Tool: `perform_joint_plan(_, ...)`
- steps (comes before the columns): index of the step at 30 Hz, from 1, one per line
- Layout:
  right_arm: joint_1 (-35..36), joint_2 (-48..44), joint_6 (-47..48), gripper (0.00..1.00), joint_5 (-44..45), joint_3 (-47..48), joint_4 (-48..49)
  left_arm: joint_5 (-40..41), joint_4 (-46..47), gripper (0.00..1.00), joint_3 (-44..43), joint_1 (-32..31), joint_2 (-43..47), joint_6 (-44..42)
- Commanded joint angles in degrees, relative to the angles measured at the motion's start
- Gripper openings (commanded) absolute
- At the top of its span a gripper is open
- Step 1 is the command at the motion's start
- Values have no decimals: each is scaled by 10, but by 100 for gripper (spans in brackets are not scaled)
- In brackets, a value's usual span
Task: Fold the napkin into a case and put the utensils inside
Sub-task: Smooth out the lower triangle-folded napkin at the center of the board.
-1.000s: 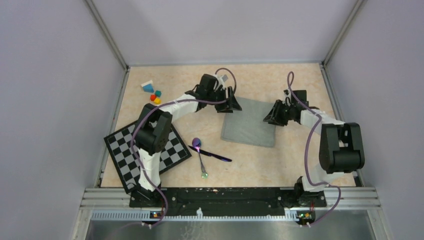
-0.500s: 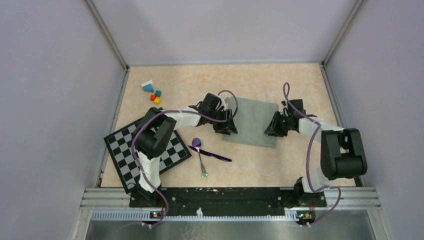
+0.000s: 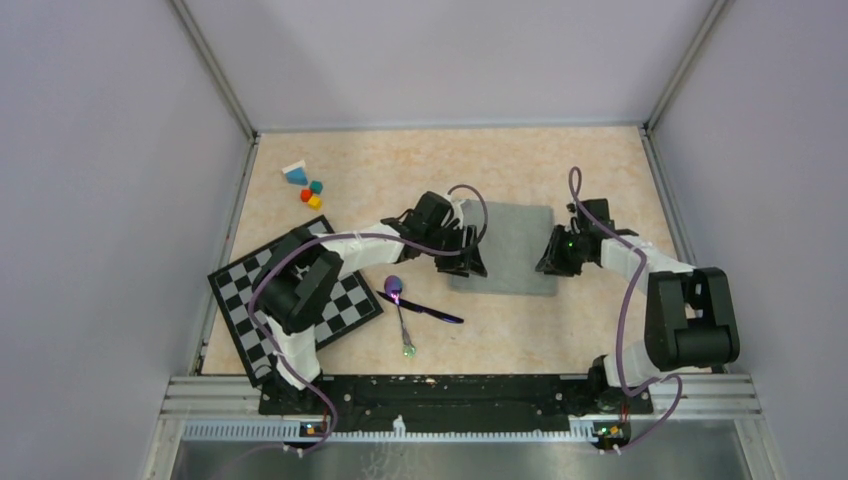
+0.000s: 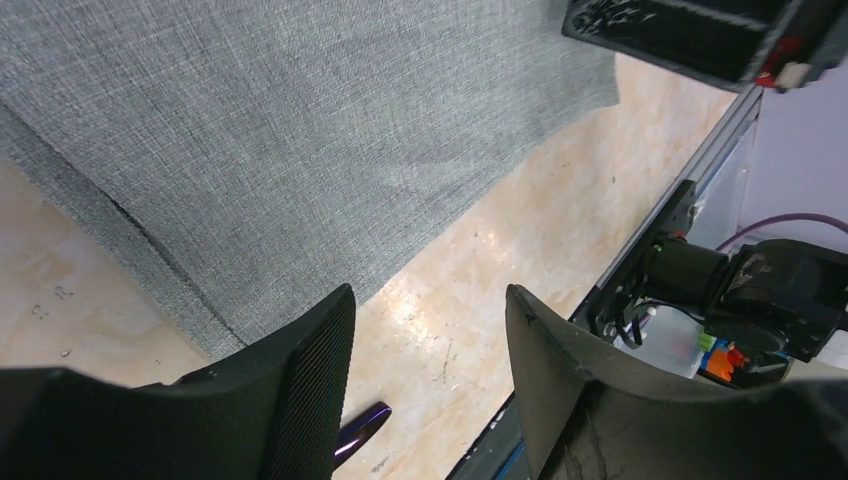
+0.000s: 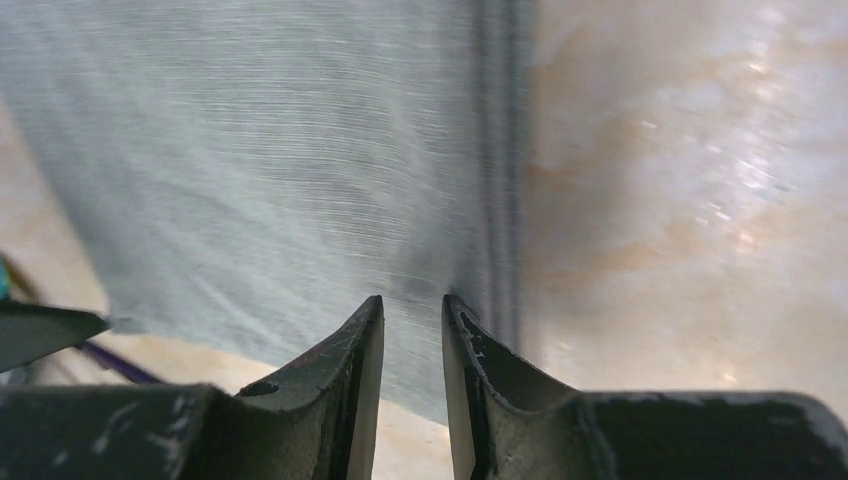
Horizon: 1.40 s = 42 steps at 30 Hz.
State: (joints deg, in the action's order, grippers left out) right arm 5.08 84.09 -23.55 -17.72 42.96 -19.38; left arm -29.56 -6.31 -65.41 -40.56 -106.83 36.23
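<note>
The grey-green napkin [image 3: 512, 245] lies flat and folded on the table, its layered edge showing in the left wrist view [image 4: 300, 130]. My left gripper [image 3: 472, 268] is open and empty at the napkin's near-left corner, its jaws wide apart over bare table [image 4: 430, 310]. My right gripper [image 3: 549, 262] hovers over the napkin's right edge [image 5: 270, 170], jaws a narrow gap apart with nothing between them [image 5: 412, 305]. The purple spoon [image 3: 402, 312] and the dark stick-like piece [image 3: 428, 310] lie crossed on the table, left of the napkin. The stick's tip shows in the left wrist view [image 4: 362, 426].
A black-and-white checkered board [image 3: 250, 305] lies at the left under the left arm. Small coloured blocks [image 3: 308, 188] sit at the far left. The enclosure walls surround the table, with a metal rail [image 3: 450, 395] at the near edge.
Both grippers moved from the napkin's far edge toward the near edge. The napkin looks the same size as before and lies flat. The left gripper has let go.
</note>
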Motion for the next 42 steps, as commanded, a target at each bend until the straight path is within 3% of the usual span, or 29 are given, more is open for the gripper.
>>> perform_joint_plan(1, -14, -7, 17, 28, 94, -16, -28, -9, 16, 62, 0, 4, 10, 11)
perform_joint_plan(8, -10, -4, 27, 28, 128, 18, -40, 26, 26, 61, 26, -12, -39, 10)
perform_joint_plan(14, 11, -43, 10, 29, 49, 30, -38, 44, 15, 61, 26, -26, 10, 11)
perform_joint_plan(22, -12, 4, 15, 29, 150, -4, -25, 21, 23, 63, 15, -35, 2, 16)
perform_joint_plan(31, 0, 25, 30, 30, 203, 69, -51, 15, 44, 63, 8, -68, -7, 22)
perform_joint_plan(37, 84, -25, 63, 50, 275, 127, -110, 51, 5, 72, 8, -41, 100, 0)
perform_joint_plan(42, 177, -33, 70, 70, 270, 161, -170, 53, 6, 78, 73, 57, 226, -3)
